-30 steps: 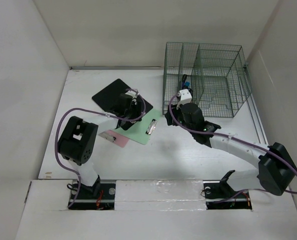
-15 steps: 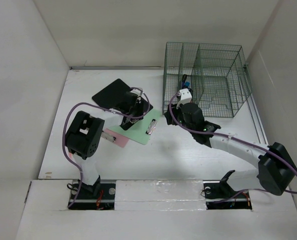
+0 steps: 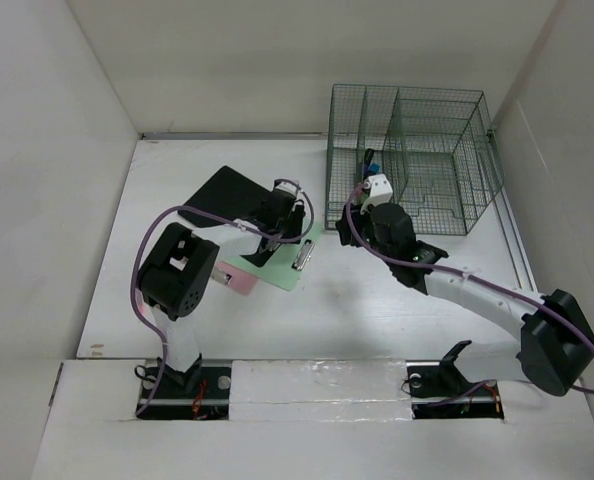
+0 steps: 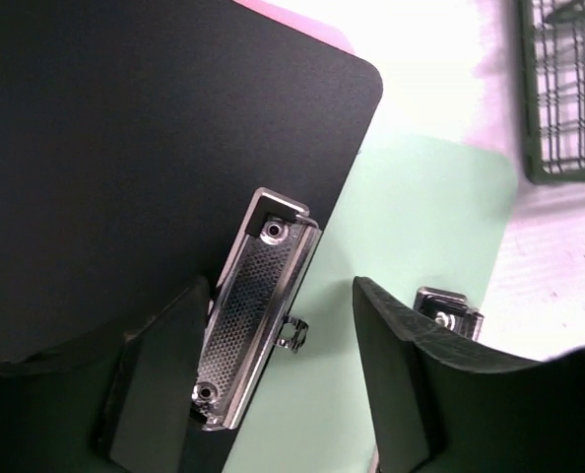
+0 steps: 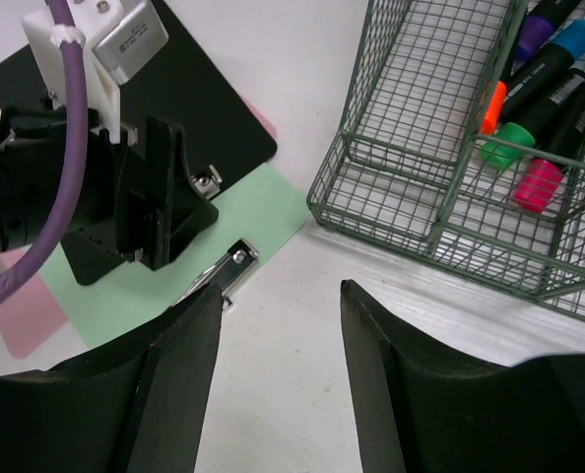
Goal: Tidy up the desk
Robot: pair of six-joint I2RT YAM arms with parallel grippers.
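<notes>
From above, a matte-white rectangular tabletop (image 3: 177, 180) is seen carrying a green wire-mesh rack (image 3: 409, 92) at its far right corner and a flat black clipboard (image 3: 222, 190) near the middle. At the left wrist, the left gripper (image 4: 279, 296) is spread astride that clipboard's metal clip (image 4: 253, 315). At the right wrist, the right gripper (image 5: 281, 291) is spread over the tabletop, near the rack.

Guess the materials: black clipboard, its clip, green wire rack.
The black clipboard looks like matte plastic or coated board: flat, unglossy face. Its clip: bright metal, likely steel; shiny, riveted, dimpled. The green wire rack: seemingly coated metal, uniform green on thin rods.
</notes>
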